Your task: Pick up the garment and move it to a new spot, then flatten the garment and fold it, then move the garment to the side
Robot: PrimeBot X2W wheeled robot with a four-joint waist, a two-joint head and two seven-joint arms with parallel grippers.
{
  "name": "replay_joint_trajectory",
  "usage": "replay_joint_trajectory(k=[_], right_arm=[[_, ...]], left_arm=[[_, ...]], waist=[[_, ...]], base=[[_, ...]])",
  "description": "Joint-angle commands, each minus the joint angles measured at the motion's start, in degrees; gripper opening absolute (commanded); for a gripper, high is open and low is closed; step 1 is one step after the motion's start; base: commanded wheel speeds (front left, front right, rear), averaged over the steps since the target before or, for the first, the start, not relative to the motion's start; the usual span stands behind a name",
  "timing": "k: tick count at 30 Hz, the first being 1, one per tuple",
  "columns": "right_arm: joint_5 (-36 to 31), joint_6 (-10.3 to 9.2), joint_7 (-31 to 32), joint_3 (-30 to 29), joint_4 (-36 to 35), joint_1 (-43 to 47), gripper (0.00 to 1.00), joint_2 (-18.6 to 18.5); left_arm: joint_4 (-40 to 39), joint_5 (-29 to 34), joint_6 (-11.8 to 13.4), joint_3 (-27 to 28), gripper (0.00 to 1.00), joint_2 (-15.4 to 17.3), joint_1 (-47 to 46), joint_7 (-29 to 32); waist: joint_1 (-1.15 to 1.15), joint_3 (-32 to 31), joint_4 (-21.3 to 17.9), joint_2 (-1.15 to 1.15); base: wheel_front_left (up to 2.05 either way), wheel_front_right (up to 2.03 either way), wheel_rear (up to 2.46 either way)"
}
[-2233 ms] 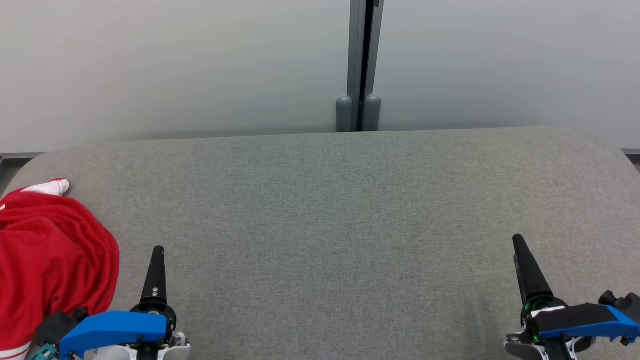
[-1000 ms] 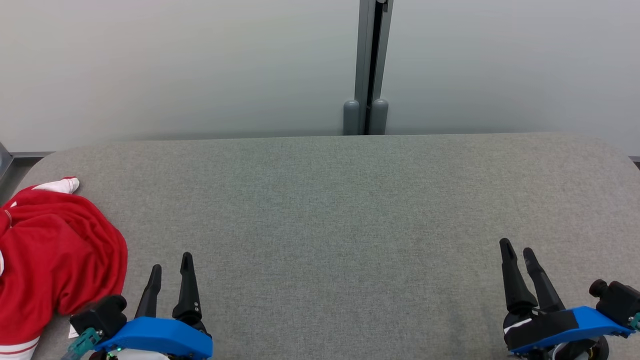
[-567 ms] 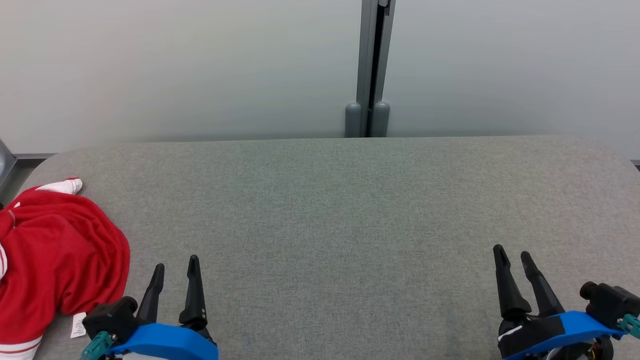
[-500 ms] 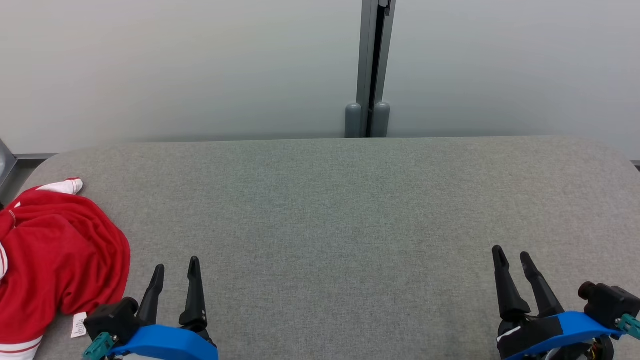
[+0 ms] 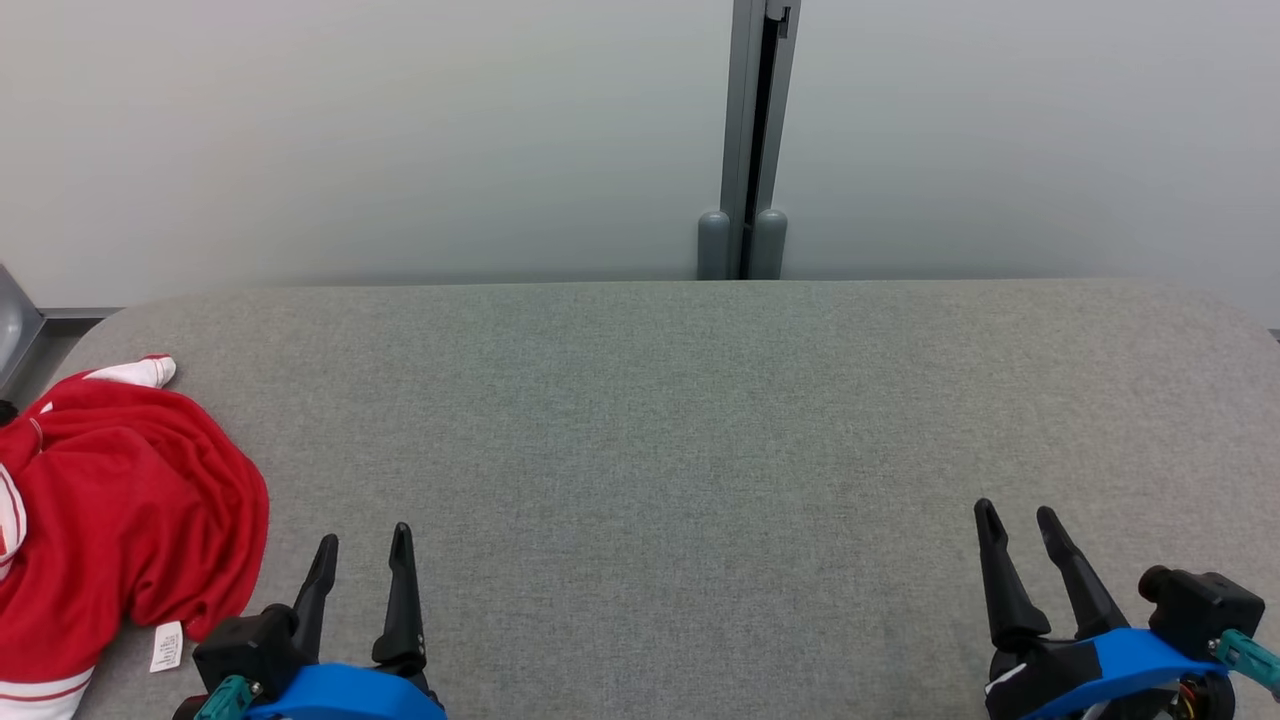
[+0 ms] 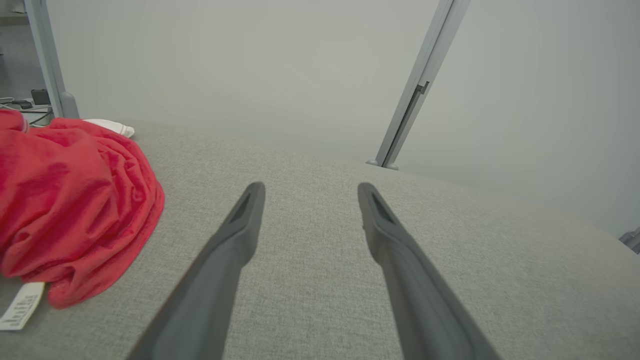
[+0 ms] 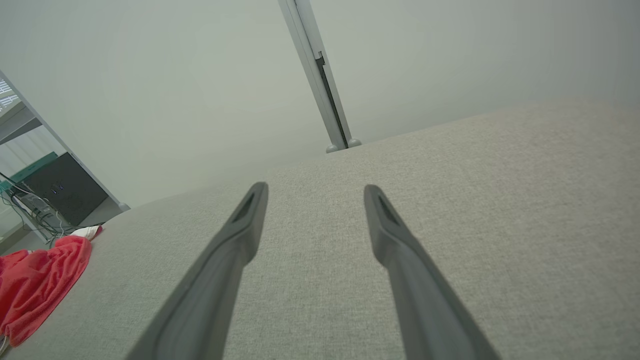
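Observation:
A crumpled red garment with white trim lies bunched at the left end of the grey fabric table; its white care tag rests on the table. The left wrist view shows the garment at the left, and the right wrist view has it far off at the lower left. My left gripper stands open just right of the garment, apart from it, holding nothing. Over the table's front right corner my right gripper is open and empty too.
A pale partition wall with a grey vertical post runs behind the table. Past the table's left end the right wrist view shows a dark box and cables on the floor. A wide stretch of bare table lies between the grippers.
Both grippers turned from edge-on to showing two spread fingers and drew back toward the bottom edge. The camera shifted slightly, so the whole scene slid right and down. The garment stays put.

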Motion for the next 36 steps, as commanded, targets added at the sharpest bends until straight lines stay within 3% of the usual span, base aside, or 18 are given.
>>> replay_joint_trajectory(k=[1, 36], right_arm=[[-1.2, 0.13, -0.4, 0.0, -0.1, 0.3, 1.0, -0.5], [-12.5, 0.11, -3.6, -0.8, 2.1, 1.0, 1.0, -0.6]], left_arm=[[-0.6, 0.9, 0.5, -0.3, 1.0, 0.1, 0.3, -0.4], [-2.3, 8.4, 4.5, -2.2, 1.0, 1.1, 2.9, -2.3]], waist=[[0.0, 0.0, 0.1, 0.0], [0.0, -0.7, 1.0, 0.0]], base=[[0.0, 0.0, 0.0], [0.0, 0.0, 0.0]])
